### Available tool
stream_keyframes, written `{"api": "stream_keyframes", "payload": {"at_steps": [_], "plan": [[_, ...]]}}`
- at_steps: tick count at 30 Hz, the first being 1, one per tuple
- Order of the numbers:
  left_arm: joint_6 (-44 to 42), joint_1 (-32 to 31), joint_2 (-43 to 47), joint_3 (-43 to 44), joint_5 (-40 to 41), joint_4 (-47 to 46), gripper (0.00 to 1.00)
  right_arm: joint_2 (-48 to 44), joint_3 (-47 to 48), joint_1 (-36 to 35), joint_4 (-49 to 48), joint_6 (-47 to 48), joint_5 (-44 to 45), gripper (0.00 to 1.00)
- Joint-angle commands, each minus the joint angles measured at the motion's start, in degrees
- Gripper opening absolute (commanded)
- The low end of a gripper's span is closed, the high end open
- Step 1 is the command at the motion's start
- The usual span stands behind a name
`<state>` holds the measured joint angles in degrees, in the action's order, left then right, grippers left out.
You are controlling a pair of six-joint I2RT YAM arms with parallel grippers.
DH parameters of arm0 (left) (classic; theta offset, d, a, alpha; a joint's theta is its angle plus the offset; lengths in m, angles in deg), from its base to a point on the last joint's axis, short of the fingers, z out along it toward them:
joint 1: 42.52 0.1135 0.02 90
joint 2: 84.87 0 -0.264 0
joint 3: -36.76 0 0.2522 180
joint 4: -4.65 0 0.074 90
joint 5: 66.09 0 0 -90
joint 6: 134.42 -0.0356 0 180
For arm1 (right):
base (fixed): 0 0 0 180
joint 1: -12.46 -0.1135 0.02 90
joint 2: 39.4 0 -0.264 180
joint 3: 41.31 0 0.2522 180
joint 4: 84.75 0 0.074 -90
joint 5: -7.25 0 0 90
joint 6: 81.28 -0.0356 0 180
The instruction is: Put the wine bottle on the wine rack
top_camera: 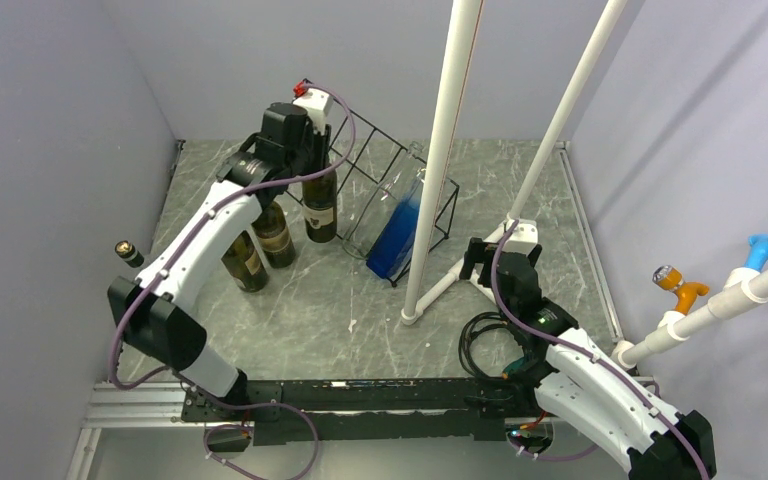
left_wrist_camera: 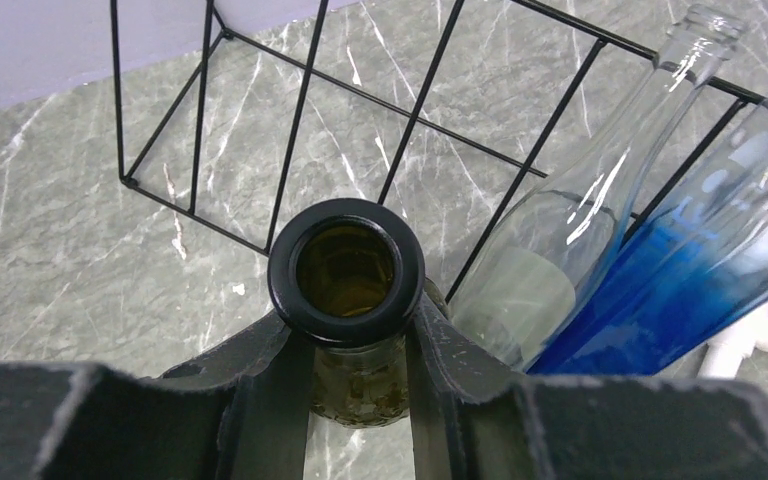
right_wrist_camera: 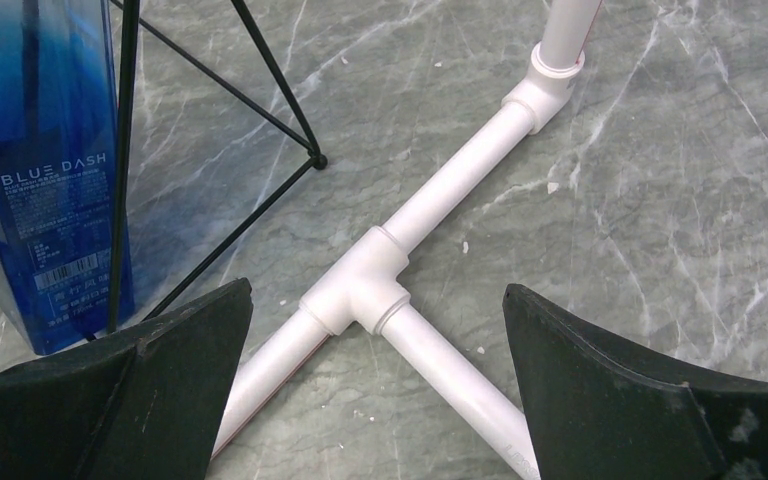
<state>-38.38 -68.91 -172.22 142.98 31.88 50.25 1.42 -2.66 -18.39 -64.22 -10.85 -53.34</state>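
My left gripper (top_camera: 305,138) is shut on the neck of a brown wine bottle (top_camera: 320,205), which hangs upright at the left front of the black wire wine rack (top_camera: 380,165). In the left wrist view the fingers (left_wrist_camera: 440,345) clamp the neck just under the bottle's dark open mouth (left_wrist_camera: 346,262), with the rack's bars (left_wrist_camera: 300,110) right behind. I cannot tell whether the bottle's base touches the table. A clear bottle (left_wrist_camera: 600,190) and a blue bottle (top_camera: 397,235) lie slanted on the rack's right side. My right gripper (top_camera: 495,258) is open and empty, low over the table.
Two more brown bottles (top_camera: 273,232) (top_camera: 245,262) stand left of the held one. A bottle with a dark neck stands near the left wall. Two white pipes (top_camera: 445,150) (top_camera: 565,110) rise from the ends of a floor pipe (right_wrist_camera: 360,285) beneath my right gripper (right_wrist_camera: 376,300). The blue bottle (right_wrist_camera: 40,170) lies on the rack's right side.
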Motion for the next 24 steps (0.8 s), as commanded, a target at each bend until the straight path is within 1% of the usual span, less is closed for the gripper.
{"api": "stream_keyframes", "payload": {"at_steps": [1, 4, 8, 17, 24], "plan": [[0.1, -0.2, -3.0, 7.2, -0.3, -8.1, 0.00, -0.1, 0.3, 0.1, -3.3, -0.1, -0.4, 1.00], [-0.5, -0.2, -6.3, 9.9, 0.2, -7.1, 0.00, 0.2, 0.2, 0.1, -3.4, -0.1, -0.5, 1.00], [-0.9, -0.1, -9.6, 11.5, 0.8, -6.6, 0.00, 0.5, 0.4, 0.1, -3.6, 0.0, -0.6, 1.00], [-1.1, -0.2, -14.1, 13.2, -2.1, -7.2, 0.00, 0.9, 0.4, 0.1, -4.1, 0.1, -0.7, 1.00], [-1.5, -0.2, -17.0, 15.6, -1.9, -6.8, 0.00, 1.0, 0.4, 0.1, -4.2, 0.2, -0.7, 1.00]]}}
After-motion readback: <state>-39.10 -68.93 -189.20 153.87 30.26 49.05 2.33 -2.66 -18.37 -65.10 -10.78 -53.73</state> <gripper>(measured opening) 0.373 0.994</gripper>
